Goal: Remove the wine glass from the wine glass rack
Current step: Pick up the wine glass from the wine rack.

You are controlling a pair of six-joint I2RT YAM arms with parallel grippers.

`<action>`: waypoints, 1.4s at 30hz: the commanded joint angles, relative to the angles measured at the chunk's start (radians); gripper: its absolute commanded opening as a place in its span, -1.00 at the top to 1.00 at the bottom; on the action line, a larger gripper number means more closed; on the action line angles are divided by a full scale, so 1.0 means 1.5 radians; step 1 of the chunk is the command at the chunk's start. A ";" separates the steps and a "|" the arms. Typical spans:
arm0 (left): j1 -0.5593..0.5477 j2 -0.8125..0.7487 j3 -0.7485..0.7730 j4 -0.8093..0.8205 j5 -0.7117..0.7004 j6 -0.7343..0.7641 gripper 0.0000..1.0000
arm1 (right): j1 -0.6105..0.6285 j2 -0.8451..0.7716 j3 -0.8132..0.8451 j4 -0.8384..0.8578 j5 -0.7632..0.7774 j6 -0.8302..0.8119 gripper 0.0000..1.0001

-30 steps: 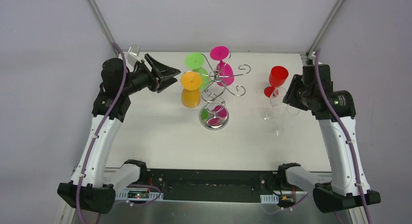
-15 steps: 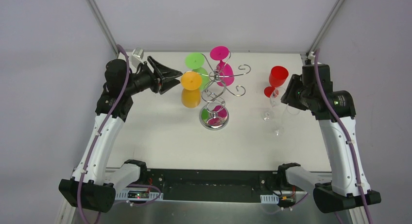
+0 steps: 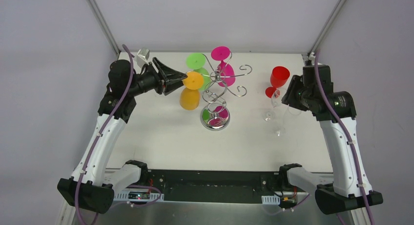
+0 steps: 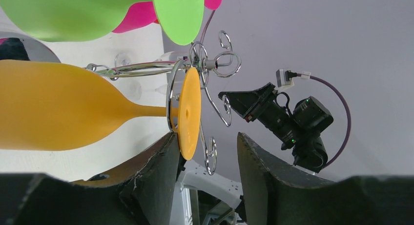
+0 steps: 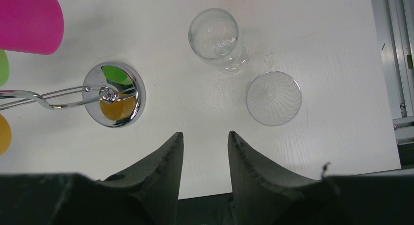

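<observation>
Bright, even light from overhead: the table is washed near-white and shadows are faint and soft. The wine glass rack glints, its mirrored base throwing back colour at 9 o'clock in the right wrist view. In the left wrist view, the fingers at 6 o'clock are murky and soft-edged.

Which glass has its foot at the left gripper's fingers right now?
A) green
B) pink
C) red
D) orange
D: in the left wrist view, the round foot of the orange glass dips into the gap of the open left gripper, right beside one finger, with the glass hanging on the wine glass rack.
</observation>
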 commanded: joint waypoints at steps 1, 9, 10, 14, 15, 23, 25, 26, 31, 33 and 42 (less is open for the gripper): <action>-0.007 -0.001 0.004 0.037 0.017 -0.001 0.06 | 0.004 -0.016 -0.006 0.013 -0.001 -0.003 0.18; -0.014 0.004 0.016 0.037 0.020 0.001 0.13 | 0.006 -0.016 -0.013 0.017 0.000 -0.003 0.19; -0.015 0.005 0.016 0.037 0.019 0.002 0.13 | 0.006 -0.016 -0.014 0.016 0.001 -0.003 0.19; -0.017 0.013 0.010 0.037 0.013 0.007 0.13 | 0.006 -0.018 -0.018 0.019 0.000 -0.003 0.19; -0.017 0.015 0.010 0.037 0.013 0.007 0.13 | 0.007 -0.019 -0.020 0.019 0.000 -0.003 0.19; -0.021 0.034 0.015 0.037 0.007 0.012 0.22 | 0.007 -0.023 -0.022 0.021 0.003 -0.004 0.19; -0.024 0.039 0.018 0.037 0.007 0.014 0.29 | 0.008 -0.024 -0.023 0.022 0.006 -0.006 0.19; -0.025 0.040 0.019 0.037 0.008 0.015 0.33 | 0.008 -0.026 -0.025 0.022 0.006 -0.006 0.20; -0.028 0.039 0.026 0.037 0.009 0.017 0.58 | 0.009 -0.028 -0.028 0.024 0.007 -0.006 0.20; -0.030 0.039 0.026 0.037 0.010 0.017 0.64 | 0.009 -0.028 -0.029 0.024 0.006 -0.006 0.20; -0.031 0.034 0.037 0.037 0.021 0.016 1.00 | 0.010 -0.031 -0.028 0.024 0.009 -0.006 0.21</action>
